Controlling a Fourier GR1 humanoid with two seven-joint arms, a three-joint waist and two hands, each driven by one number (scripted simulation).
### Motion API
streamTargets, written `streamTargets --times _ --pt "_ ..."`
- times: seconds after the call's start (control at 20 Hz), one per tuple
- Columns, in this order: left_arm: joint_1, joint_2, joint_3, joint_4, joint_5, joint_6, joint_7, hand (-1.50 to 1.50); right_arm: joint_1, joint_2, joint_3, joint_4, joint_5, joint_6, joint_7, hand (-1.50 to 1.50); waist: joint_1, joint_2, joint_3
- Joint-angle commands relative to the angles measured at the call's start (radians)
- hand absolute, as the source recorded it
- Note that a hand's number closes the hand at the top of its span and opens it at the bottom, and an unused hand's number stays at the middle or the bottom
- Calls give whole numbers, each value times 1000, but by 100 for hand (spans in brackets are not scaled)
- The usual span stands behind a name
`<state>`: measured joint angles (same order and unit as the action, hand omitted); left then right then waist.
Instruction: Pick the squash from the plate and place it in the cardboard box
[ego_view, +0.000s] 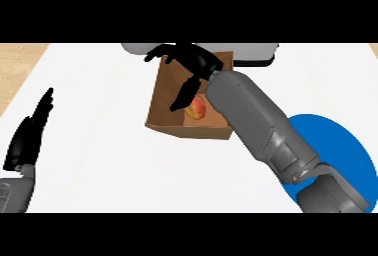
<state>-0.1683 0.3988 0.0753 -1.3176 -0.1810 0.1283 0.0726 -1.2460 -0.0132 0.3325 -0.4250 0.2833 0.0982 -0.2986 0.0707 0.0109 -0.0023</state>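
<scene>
We find the right robot hand (190, 61) poised over the open cardboard box (168, 109), its fingers spread and relaxed — it holds nothing, and we see no contact between it and the box walls, though one dark finger hangs down into the box's opening. The squash (197, 109), orange with a yellowish patch, lies on the floor of the box, below the right robot hand and just beside the tip of that hanging finger; we cannot tell whether the two touch. The right forearm crosses the box's right side and hides part of its right wall. The blue plate (347, 150) sits on the white bench (96, 150) to the right of the box, well apart from the squash, and is partly covered by the same forearm. The left robot hand (31, 132) shows near the view's left edge, straight-fingered and pointing up, touching nothing. Beyond the box, a grey object — cut off by the view's upper limit — is too obscured by the right robot hand to identify.
</scene>
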Motion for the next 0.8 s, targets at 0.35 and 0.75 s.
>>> streamTargets --times 0.35,0.75 --pt "30 18 30 -16 11 -22 5 0 -13 13 -163 16 -242 -79 -122 -150 -16 1 3" --pt "5 -21 14 5 -18 4 14 0 -71 -148 -309 128 -316 118 -181 -150 -35 5 2"
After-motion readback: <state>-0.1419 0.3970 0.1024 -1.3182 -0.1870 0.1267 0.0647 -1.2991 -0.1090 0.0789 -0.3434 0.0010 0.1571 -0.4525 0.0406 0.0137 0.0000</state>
